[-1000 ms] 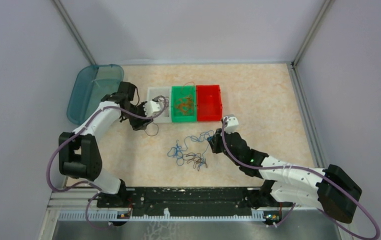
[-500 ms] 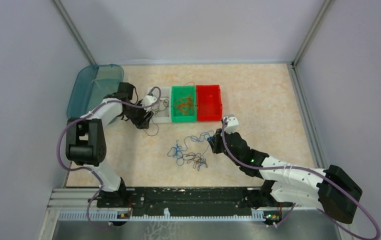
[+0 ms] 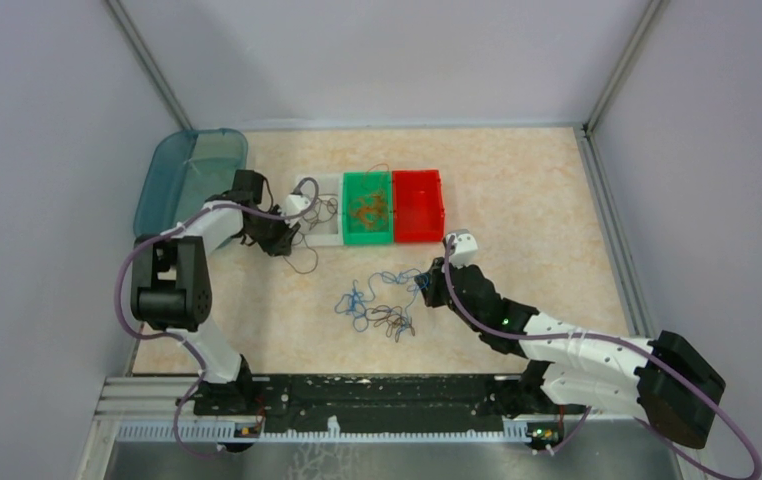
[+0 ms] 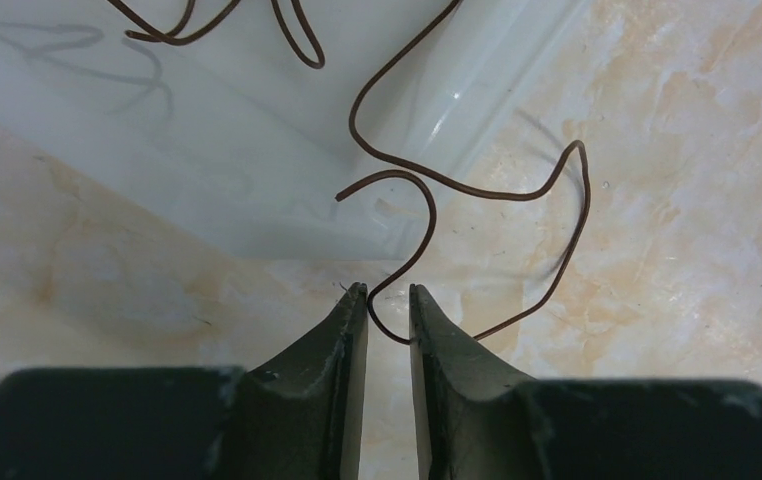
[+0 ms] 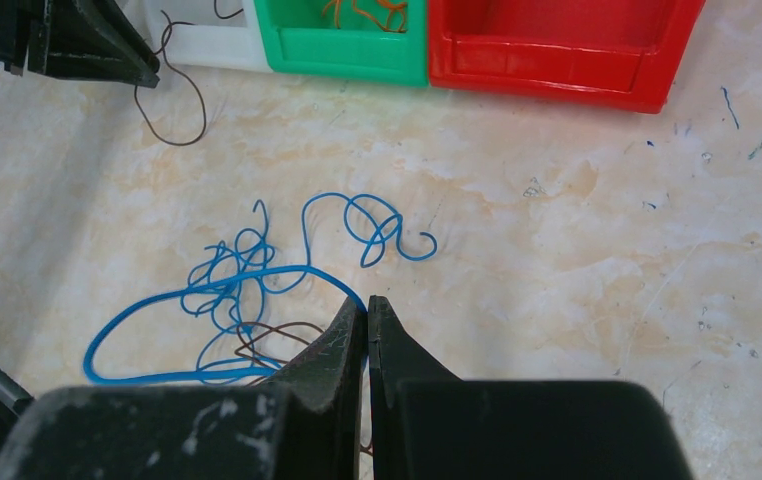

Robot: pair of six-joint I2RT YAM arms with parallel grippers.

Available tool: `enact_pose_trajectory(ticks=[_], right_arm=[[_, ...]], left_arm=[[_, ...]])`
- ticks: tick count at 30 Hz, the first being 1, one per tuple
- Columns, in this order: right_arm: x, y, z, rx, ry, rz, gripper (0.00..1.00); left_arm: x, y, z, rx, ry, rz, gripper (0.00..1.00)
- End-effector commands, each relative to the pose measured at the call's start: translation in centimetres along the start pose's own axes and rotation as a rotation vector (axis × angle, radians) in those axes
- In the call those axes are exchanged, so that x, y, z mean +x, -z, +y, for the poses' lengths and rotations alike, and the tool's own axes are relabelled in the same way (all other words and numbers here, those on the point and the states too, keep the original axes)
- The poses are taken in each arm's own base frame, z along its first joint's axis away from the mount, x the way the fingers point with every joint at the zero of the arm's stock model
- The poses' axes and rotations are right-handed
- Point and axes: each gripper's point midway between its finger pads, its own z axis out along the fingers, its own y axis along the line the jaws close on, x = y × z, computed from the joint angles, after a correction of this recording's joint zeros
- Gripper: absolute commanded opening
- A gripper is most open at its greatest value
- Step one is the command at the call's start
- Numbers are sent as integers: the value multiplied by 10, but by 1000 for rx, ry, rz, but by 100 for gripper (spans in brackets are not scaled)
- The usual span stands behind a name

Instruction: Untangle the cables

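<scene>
Left gripper [image 4: 388,295] sits low at the white bin [image 4: 207,150], toward the far-left part of the table [image 3: 527,200]. Its jaws are slightly parted, and a loop of the brown cable [image 4: 457,185] lies in the gap between the tips; the gap is wider than the wire, but the jaws are closing on it, not yet pinching it. This brown cable runs up over the white bin's wall, with the rest curling on the table just beside the bin's near corner. More dark wires [image 4: 207,25] lie inside the white bin.

Right gripper [image 5: 367,303] is clenched on the blue cable [image 5: 247,280], which enters right at the fingertips. From there the blue cable arcs left into a loose tangle at mid-table, nearer the near edge. A few dark brown strands [image 5: 277,335] are mixed into its near side. One blue curl [image 5: 382,235] lies on the side toward the bins.

The white bin, green bin [image 3: 368,238] and red bin [image 3: 417,205] stand touching in a row toward the far edge, left of centre. Orange cables [image 3: 367,208] are clumped in the green bin. Nothing can be made out in the red bin. A teal see-through bin lies at the far-left corner.
</scene>
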Motion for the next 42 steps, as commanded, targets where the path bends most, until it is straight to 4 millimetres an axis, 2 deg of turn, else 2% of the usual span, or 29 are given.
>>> enact_pose_trajectory(ticks=[1,3,7,8,10,13,17,21,23,27,31,36,38,40,42], right_arm=[[-27,1,15,-44,-33,-76,0],[-27,1,14,-43,-37,-78,0],[-26,2,13,-43,-38,-77,0],[-27,2,13,-43,-39,-78,0],[-27,2,13,-42,-39,-79,0],[-25,1,13,-43,-48,-75,0],[-22,-2,16,-51,-57,-66,0],[-24,-3,18,-57,-62,-67,0],[-25,-2,17,-52,-64,-69,0],[-25,2,14,-41,-69,-74,0],[-26,4,13,-37,-81,-76,0],[-25,4,12,-33,-88,-74,0],[-24,4,11,-33,-86,-70,0],[-24,5,11,-32,-87,-69,0],[-25,5,11,-28,-88,-70,0]], left_arm=[[-6,4,-2,0,-19,-41,27],[-9,5,0,-6,-19,-47,24],[-23,21,14,-70,-77,-64,1],[-30,28,18,-88,-103,-75,0],[-51,46,22,-119,-159,-105,0],[-93,74,21,-156,-237,-192,0],[-142,88,12,-187,-337,-273,0],[-176,82,17,-257,-408,-311,0],[-190,76,27,-309,-434,-334,0],[-201,60,48,-425,-498,-359,0],[-207,46,63,-524,-560,-379,0],[-212,38,63,-607,-624,-440,0],[-214,37,64,-622,-593,-476,0],[-213,31,59,-574,-550,-480,0],[-203,15,47,-482,-569,-445,0]])
